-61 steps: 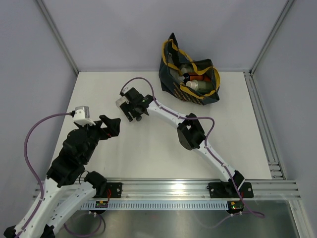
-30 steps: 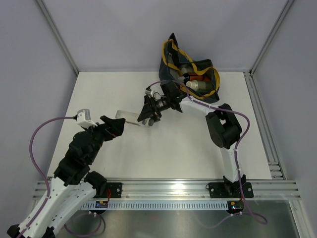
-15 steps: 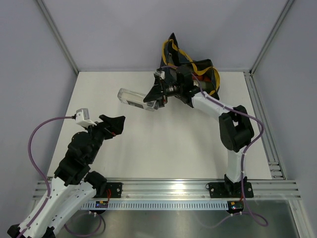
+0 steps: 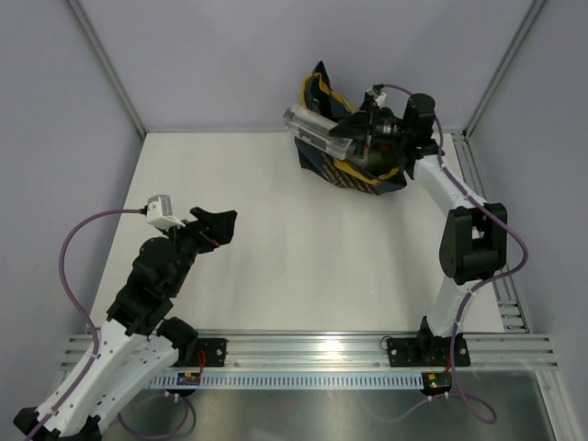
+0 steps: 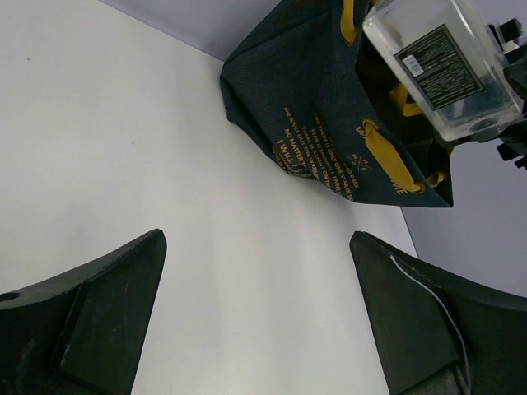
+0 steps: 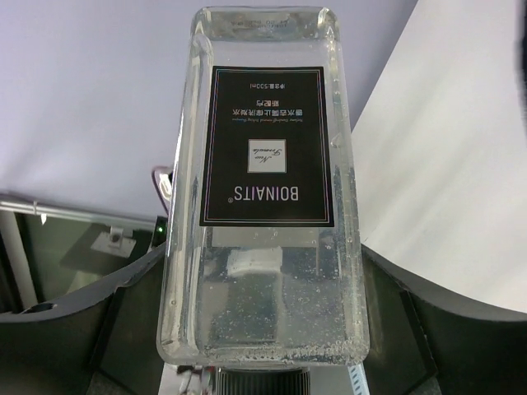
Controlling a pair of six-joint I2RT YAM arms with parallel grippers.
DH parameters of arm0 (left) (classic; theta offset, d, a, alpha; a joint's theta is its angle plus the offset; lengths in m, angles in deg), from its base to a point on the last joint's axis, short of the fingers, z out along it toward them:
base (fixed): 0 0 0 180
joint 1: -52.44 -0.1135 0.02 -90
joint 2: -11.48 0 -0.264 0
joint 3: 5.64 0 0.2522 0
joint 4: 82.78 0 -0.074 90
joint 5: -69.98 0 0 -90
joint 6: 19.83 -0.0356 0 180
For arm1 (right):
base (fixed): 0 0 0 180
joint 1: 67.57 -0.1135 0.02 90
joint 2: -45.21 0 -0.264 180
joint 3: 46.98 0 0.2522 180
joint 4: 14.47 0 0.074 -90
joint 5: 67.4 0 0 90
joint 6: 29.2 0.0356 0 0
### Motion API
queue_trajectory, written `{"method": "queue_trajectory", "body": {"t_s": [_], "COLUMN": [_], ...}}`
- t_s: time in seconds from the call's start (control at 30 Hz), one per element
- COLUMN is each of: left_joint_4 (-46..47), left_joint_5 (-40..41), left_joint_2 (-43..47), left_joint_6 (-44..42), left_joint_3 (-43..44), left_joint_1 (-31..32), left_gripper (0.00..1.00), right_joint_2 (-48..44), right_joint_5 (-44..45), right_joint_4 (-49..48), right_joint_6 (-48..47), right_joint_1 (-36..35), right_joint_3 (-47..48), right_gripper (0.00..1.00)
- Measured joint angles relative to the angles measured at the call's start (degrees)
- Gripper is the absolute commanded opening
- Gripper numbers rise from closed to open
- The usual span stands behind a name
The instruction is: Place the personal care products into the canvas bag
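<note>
The left fingers (image 5: 90, 321) stand spread wide and empty above the smooth white desk (image 4: 276, 257), arm crouched. Beyond them slumps the navy canvas bag (image 4: 333, 171). The right fingers (image 6: 461, 337) clamp the clear flat bottle (image 4: 315, 128) near its cap, lying level over the bag's rim, arm stretched far.

The right pincer (image 6: 263, 333) grips a clear flat bottle (image 6: 265, 271) near its dark cap (image 6: 263, 383), one dark finger (image 6: 86, 329) on either side, the bottle pointing straight away with its black label (image 6: 268, 148) facing sideways, white counter (image 6: 449, 164) off to the right.
</note>
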Motion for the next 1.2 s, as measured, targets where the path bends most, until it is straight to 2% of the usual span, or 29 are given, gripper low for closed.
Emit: {"method": "queue_trajectory", "body": {"t_s": [0.17,0.4,0.6,0.83,1.03,1.1,1.13,1.17,1.2], "left_joint_4": [1.66,2.95,4.04,4.79,5.25,5.53,5.60,5.53,5.60], "left_joint_5": [-0.76,-1.92,-2.32,-2.82,-3.17,-3.34,-3.41,-3.45,-3.48], "left_joint_2": [-2.29,-3.74,-3.72,-3.69,-3.69,-3.69,-3.72,-3.74,-3.76], "left_joint_6": [0.00,0.02,0.07,0.55,0.94,1.11,1.16,1.18,1.16], "left_joint_3": [0.00,-0.31,-1.53,-2.97,-3.54,-3.87,-4.00,-4.00,-4.02], "left_joint_1": [0.00,-0.02,-0.02,-0.02,-0.02,-0.02,-0.02,-0.09,-0.13], "left_gripper": [0.99,0.99,0.99,0.99,0.99,0.99,0.99,0.99,0.99], "right_joint_2": [-1.22,-1.22,-0.76,3.10,7.02,9.11,10.25,11.06,12.02], "right_joint_5": [0.87,6.73,12.90,25.68,40.37,46.05,48.76,50.82,53.27], "right_joint_4": [4.61,24.15,38.12,52.09,57.24,58.40,58.90,58.97,58.88], "right_joint_6": [-3.67,-16.04,-24.92,-32.28,-35.78,-38.36,-40.13,-41.99,-44.24], "right_joint_1": [6.32,11.15,11.63,11.47,11.15,10.45,9.77,9.29,8.61], "right_joint_3": [0.11,3.08,8.24,18.71,24.55,27.15,28.50,29.33,30.10], "right_gripper": [0.00,0.00,0.00,0.00,0.00,0.15,0.30,0.50,0.99]}}
